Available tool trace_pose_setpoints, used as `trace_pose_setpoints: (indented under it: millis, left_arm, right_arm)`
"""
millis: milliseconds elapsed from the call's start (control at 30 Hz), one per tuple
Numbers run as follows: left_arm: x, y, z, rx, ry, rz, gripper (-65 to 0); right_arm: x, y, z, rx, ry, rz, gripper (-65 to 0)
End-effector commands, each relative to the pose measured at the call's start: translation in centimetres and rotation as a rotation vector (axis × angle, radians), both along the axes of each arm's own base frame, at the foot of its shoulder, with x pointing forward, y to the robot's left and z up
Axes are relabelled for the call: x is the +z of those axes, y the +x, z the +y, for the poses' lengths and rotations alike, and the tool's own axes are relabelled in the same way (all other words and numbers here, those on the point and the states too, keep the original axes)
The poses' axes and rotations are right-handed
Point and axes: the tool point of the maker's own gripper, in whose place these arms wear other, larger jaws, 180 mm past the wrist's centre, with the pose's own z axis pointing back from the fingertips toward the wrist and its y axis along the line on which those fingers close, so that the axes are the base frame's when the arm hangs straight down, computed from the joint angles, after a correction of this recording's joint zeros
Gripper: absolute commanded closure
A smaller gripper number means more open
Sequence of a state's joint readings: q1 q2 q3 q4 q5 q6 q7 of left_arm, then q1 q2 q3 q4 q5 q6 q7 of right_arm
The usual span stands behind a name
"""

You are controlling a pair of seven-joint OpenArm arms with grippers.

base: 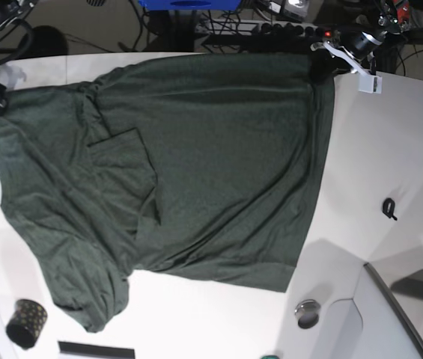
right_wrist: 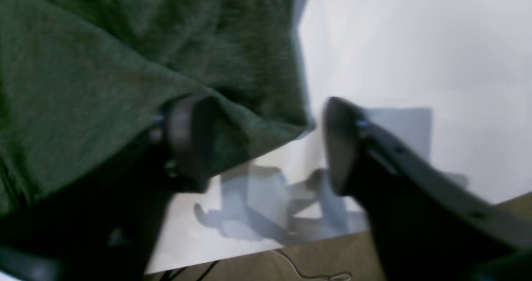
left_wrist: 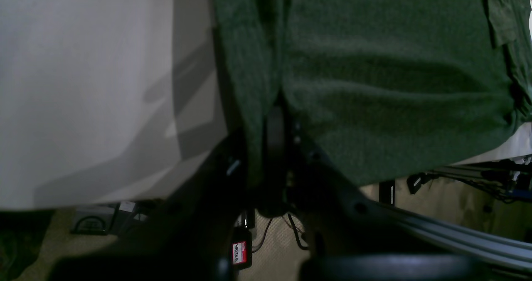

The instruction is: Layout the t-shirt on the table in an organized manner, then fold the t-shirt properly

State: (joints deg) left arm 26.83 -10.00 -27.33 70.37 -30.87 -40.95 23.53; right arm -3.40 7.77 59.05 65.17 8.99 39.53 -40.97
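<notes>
T-shirt, dark green, lies spread and wrinkled; left gripper pinches its hem, right gripper gapes.

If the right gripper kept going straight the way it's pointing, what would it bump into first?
Probably the t-shirt: the right gripper has open jaws, one over the green cloth, one over bare table, with the shirt's edge just ahead between them. Depth is unclear.

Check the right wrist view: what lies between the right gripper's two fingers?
A corner of the t-shirt pokes in over the bare table; the right gripper stands open, in the right wrist view.
</notes>
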Motion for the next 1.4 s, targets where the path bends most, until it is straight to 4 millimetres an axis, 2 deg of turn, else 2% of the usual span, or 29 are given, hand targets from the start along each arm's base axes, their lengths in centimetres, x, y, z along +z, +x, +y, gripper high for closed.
trace_pose_setpoints:
  millis: [0, 100, 133, 267, 367, 433, 500, 667, 833, 933, 1067, 1267, 1367]
  left_arm:
    - [-0.3, -1.1, 0.7, -0.028, 0.045, 0.050, 0.0]
    - [0.3, -1.0, 0.5, -0.058, 0.059, 0.052, 0.0]
    - [0.5, -0.9, 0.4, -0.076, 0.065, 0.058, 0.0]
    - [1.9, 0.1, 0.0, -0.129, 0.097, 0.037, 0.0]
    - [2.6, 0.7, -0.2, -0.166, 0.115, 0.042, 0.0]
    - [3.0, 0.9, 0.1, -0.175, 0.133, 0.048, 0.0]
    - [3.6, 1.5, 0.6, -0.173, 0.151, 0.043, 0.0]
    - [3.9, 2.0, 2.0, -0.157, 0.178, 0.068, 0.0]
    - [3.9, 2.7, 2.0, -0.172, 0.182, 0.083, 0.0]
    - [4.0, 3.5, 1.9, -0.184, 0.185, 0.089, 0.0]
    - [4.1, 4.4, 1.8, -0.202, 0.190, 0.107, 0.0]
    - [4.4, 5.6, 1.8, -0.221, 0.197, 0.123, 0.0]
    - [5.0, 6.4, 1.2, -0.212, 0.147, 0.094, 0.0]
  right_arm:
    - [0.4, 0.1, -0.4, 0.011, -0.009, 0.001, -25.2]
    - [0.4, 0.1, -0.4, 0.013, -0.009, 0.007, -3.6]
    - [0.3, 0.0, -0.4, 0.014, -0.009, 0.011, 0.0]
    - [0.0, -0.8, -0.1, 0.026, 0.005, 0.056, -0.8]
    - [1.2, -0.6, -0.6, 0.046, -0.029, 0.076, -0.6]
    - [2.0, -0.2, -0.8, 0.061, -0.051, 0.078, -0.6]
    - [2.4, 0.5, -0.2, 0.116, -0.067, 0.099, -0.6]
    - [3.9, 1.6, 0.2, 0.190, -0.118, 0.117, -0.6]
    - [4.0, 2.7, 1.4, 0.248, -0.114, 0.139, -0.6]
    - [4.1, 3.1, 1.1, 0.191, -0.114, 0.147, -0.6]
    - [4.1, 4.3, 2.1, 0.238, -0.117, 0.146, -0.6]
    - [4.5, 5.6, 2.4, 0.202, -0.114, 0.149, -0.6]
    - [4.9, 6.5, 2.3, 0.184, -0.108, 0.139, -0.6]
